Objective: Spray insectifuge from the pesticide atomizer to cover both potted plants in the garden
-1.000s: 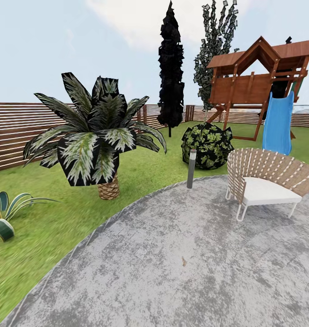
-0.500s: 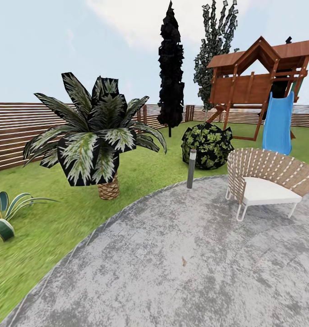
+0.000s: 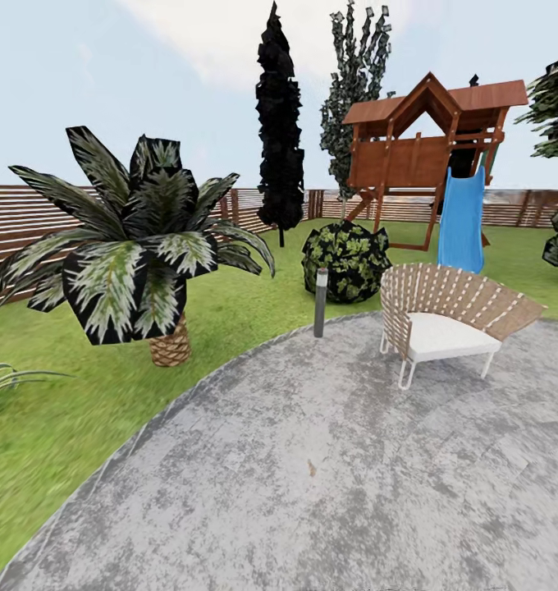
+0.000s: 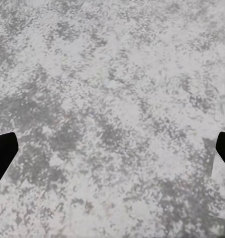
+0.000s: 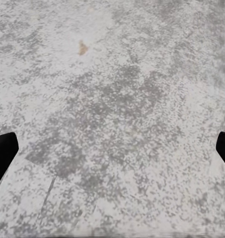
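The pesticide atomizer and the two small potted plants are out of view. The garden lies ahead in the head view: green lawn point(image 3: 57, 427) curving around a round grey stone patio point(image 3: 328, 476). My left gripper point(image 4: 112, 153) hangs open over bare patio stone, its dark fingertips point(image 4: 3, 153) far apart with nothing between them. My right gripper point(image 5: 112, 153) is open too, over stone that carries a small brown speck point(image 5: 82, 48).
A big palm point(image 3: 131, 254) stands on the lawn at left, with striped agave leaves point(image 3: 8, 377) at the far left edge. A grey bollard post point(image 3: 320, 302), a round bush point(image 3: 346, 261), a wicker chair point(image 3: 443, 320), a playhouse point(image 3: 427, 148) with a blue slide point(image 3: 462, 217) and a slat fence point(image 3: 16, 222) lie beyond.
The whole head picture has slid left and slightly up or down with the camera turning right: more of the garden's right side shows, less of the agave. Nothing in the garden itself moved.
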